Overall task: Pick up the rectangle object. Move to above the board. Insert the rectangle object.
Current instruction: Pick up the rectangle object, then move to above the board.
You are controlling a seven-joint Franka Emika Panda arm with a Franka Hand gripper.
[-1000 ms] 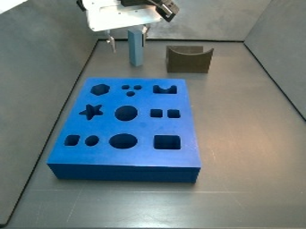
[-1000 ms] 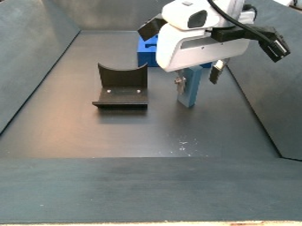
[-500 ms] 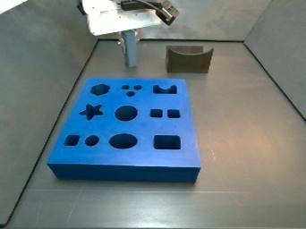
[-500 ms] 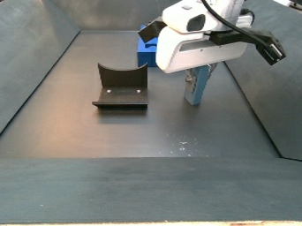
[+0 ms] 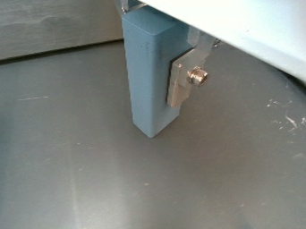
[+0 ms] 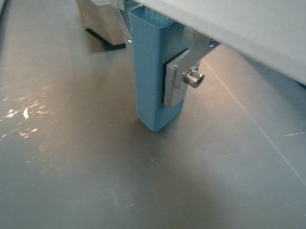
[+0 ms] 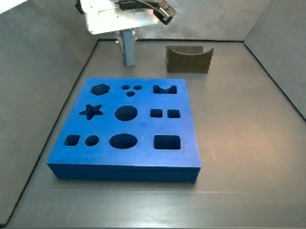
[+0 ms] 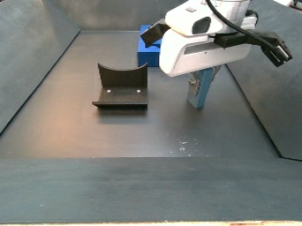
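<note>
Board [image 8: 148, 42] mostly behind arm, rectangle object [image 5: 153, 76] top cropped (claw [image 5: 167, 67] too)

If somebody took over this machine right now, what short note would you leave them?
Claw: shut on the rectangle object, which stands upright, its lower end on the floor.
Board: flat on the floor, apart from the claw, all holes empty.
Dark notched block: on the floor beyond the board, untouched.
Done: grasp.
Left: lift the bar, carry it above the board and insert it.
</note>
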